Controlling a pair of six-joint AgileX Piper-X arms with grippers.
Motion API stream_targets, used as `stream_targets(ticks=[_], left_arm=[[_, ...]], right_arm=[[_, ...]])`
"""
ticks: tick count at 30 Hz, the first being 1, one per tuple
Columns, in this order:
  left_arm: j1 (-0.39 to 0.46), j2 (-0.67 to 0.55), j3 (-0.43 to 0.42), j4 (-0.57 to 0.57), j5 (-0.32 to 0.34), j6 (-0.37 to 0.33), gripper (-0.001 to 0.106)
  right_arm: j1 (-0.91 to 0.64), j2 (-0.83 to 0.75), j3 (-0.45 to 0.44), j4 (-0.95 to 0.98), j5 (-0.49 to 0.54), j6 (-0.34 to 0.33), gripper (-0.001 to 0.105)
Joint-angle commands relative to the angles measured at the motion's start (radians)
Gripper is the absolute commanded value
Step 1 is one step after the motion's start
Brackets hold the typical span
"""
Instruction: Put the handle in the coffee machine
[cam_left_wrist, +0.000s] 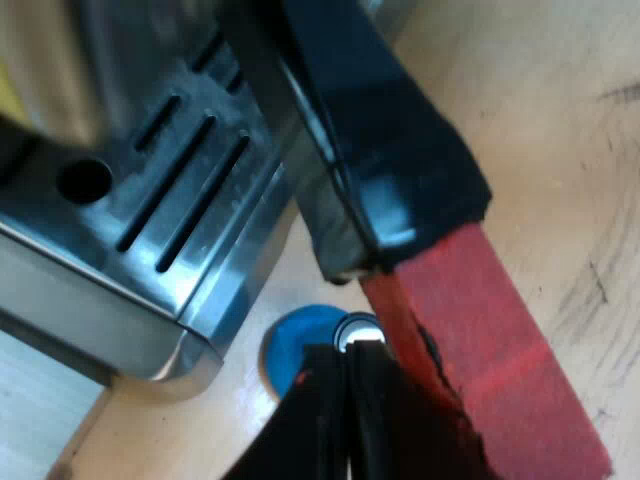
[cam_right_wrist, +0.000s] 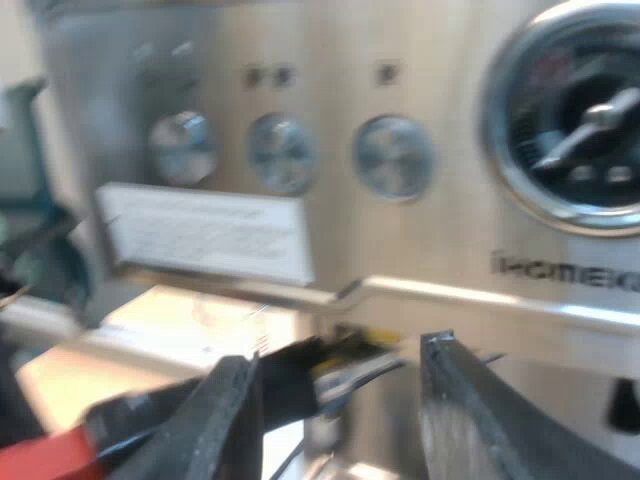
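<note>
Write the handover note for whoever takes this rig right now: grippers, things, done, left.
Left gripper: at the red end of the metal holder's dark handle, over the wooden table beside the steel espresso machine's slotted drip tray; whether it grips cannot be told.
Right gripper: open, at the machine's front, below the round knobs and gauge.
Round blue tamper: on the wooden table under the handle.
Done: the handle is at the machine's front, reaching under the panel.
Left: seating cannot be told; check it, then lock it in.
</note>
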Motion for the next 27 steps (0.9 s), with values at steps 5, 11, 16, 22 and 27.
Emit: stream_targets(ticks=[5,11,16,22,27], left_arm=[[-0.009,-0.029,0.001,0.023,0.032,-0.009,0.000],[-0.044,-0.059,0.001,0.026,0.031,-0.040,0.000],[-0.108,-0.078,0.004,0.024,0.023,-0.088,0.000],[-0.146,-0.105,0.004,0.024,0.012,-0.130,0.000],[-0.180,-0.130,0.004,0.018,-0.022,-0.186,0.000]], right_arm=[[0.001,-0.120,0.002,0.209,-0.194,0.059,0.040],[0.001,-0.244,0.002,0.370,-0.264,0.067,0.040],[0.001,-0.334,0.002,0.504,-0.310,0.067,0.040],[0.001,-0.433,0.002,0.611,-0.368,0.067,0.040],[0.001,-0.481,-0.006,0.636,-0.444,0.059,0.040]])
